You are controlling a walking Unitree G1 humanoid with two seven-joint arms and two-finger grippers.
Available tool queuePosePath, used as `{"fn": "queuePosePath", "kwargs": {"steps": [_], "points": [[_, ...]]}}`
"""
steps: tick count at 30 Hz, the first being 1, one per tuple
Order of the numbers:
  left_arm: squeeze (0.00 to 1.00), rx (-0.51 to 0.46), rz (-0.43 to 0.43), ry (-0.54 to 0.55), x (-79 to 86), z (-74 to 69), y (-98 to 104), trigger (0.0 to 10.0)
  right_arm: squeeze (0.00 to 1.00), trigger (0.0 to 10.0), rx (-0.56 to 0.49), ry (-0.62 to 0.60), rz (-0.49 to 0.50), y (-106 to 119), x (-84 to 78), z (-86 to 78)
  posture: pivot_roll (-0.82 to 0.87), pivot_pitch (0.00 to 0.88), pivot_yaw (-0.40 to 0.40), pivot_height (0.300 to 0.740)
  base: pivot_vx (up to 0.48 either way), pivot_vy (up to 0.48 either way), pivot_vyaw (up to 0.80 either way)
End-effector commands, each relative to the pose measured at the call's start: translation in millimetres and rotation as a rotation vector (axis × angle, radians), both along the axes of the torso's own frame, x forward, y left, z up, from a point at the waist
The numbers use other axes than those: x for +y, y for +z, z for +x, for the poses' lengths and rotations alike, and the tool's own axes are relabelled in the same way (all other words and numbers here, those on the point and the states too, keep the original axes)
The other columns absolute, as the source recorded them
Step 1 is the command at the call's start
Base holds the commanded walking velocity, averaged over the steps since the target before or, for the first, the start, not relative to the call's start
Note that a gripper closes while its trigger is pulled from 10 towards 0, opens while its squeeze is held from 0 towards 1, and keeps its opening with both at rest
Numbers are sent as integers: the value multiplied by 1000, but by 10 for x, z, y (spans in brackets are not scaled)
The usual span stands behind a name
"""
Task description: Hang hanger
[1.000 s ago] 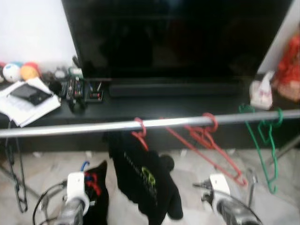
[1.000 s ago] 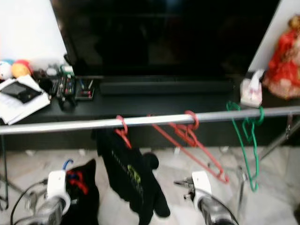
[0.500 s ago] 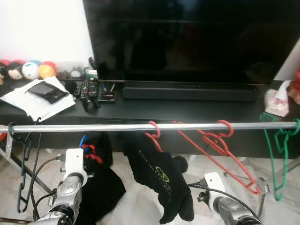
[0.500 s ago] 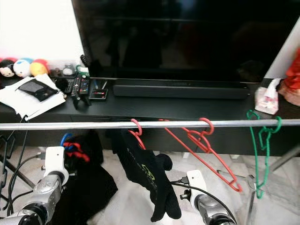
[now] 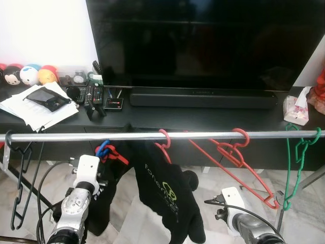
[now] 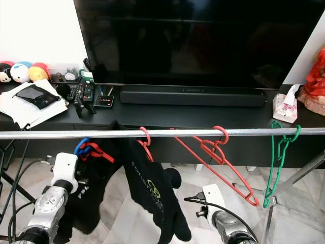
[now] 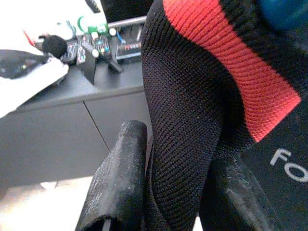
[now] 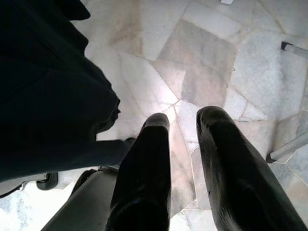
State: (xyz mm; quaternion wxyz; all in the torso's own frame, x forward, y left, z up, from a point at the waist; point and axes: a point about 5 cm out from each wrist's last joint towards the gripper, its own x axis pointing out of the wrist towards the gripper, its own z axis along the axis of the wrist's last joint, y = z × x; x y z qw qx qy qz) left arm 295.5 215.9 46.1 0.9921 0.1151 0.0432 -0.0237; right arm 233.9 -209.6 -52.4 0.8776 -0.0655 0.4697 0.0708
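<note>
Black garment now raised nearer the rail.
</note>
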Motion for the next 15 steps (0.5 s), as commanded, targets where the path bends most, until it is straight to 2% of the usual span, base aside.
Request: {"fn": "queuePosePath", "kwargs": {"steps": [1,5,10,14,15], "points": [[0,-88,29,-49,-73,119,224,10000,0,10000,0,9,-15,18,-26,20,-68,0,-38,740,0,0,0],[0,-102,32,-56,-112,151,278,10000,0,10000,-2,11,-15,20,-21,24,-68,0,-38,740,0,0,0],[0,-105,14,-8,-85,179,300,10000,0,10000,-3,13,-15,22,-18,28,-68,0,-39,740,0,0,0],[0,-78,-8,64,-25,196,280,10000,0,10000,-4,13,-16,23,-18,30,-71,0,-40,740,0,0,0],[0,-57,-31,109,10,204,255,10000,0,10000,-4,13,-16,24,-17,31,-71,0,-40,740,0,0,0]]}}
